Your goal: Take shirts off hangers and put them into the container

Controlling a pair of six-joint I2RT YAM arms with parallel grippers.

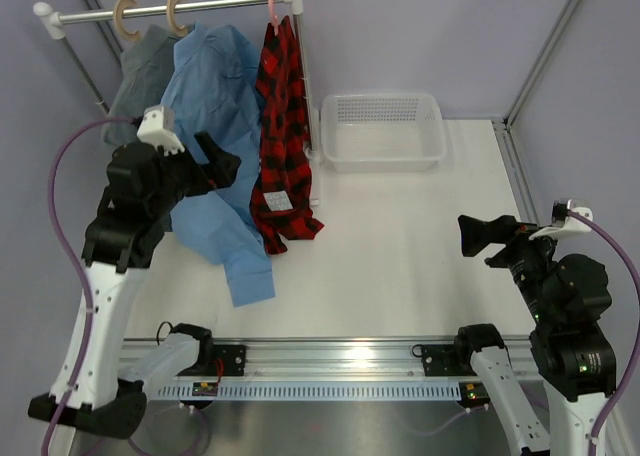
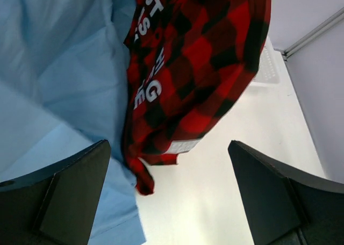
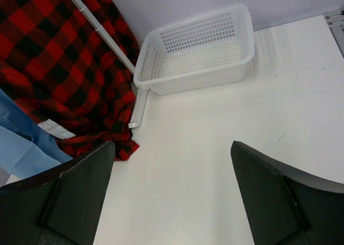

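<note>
**Three shirts on the rail, both hands free, basket empty**

Layout. The rail (image 1: 170, 8) stands over the far left corner of the desk (image 1: 400, 246). From the left it carries the grey shirt (image 1: 140, 71) and the light blue shirt (image 1: 215, 126), each on one of the tan hangers (image 1: 127, 16), then the plaid shirt (image 1: 280, 126) on the pink hanger (image 1: 273, 1). The blue and plaid hems reach down and bunch on the desk. The container (image 1: 385, 156) sits at the far edge, just right of the rail's post, with nothing in it.

Hands. The left gripper (image 1: 222, 161) hangs in front of the blue shirt, facing the plaid one, its jaws spread wide and nothing between them. The right gripper (image 1: 472, 236) hovers over the right side of the desk, well apart from the cloth. It is also released and empty.

Handling, as I judge it. The shirts are light, limp cloth that will sag, drape and drag, and a sleeve could snag on its neighbour. The hangers are thin and stiff and will likely swing on the rail.

- The plaid shirt is nearest the container, so take it first.
- Pinch a thick fold at the shoulder or collar, close under the hook.
- A grip on the loose hem would only stretch the cloth.
- Use the other hand to steady the hanger.
</note>
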